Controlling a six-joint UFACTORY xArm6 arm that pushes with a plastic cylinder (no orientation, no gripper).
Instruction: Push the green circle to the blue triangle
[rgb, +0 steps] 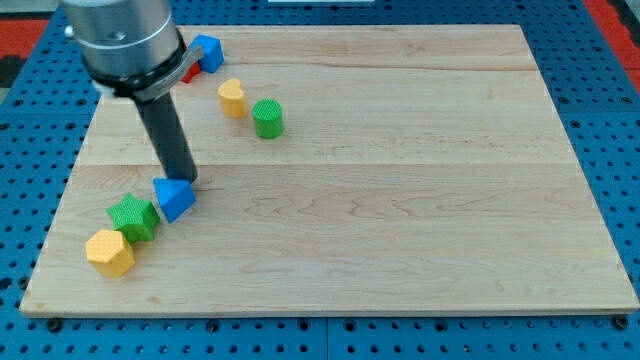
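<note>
The green circle (267, 118) stands upright near the view's top left, just right of a yellow block (232, 98). The blue triangle (174, 198) lies at the view's lower left, just right of a green star-shaped block (133, 217). My tip (184, 180) rests on the board just above the blue triangle, touching or nearly touching its upper edge. The green circle is well up and to the right of my tip.
A yellow hexagon-like block (110, 252) lies below-left of the green star. A blue block (207, 52) and a red block (188, 72) sit at the top left, partly hidden by the arm (125, 40). The wooden board (400, 200) lies on a blue pegboard.
</note>
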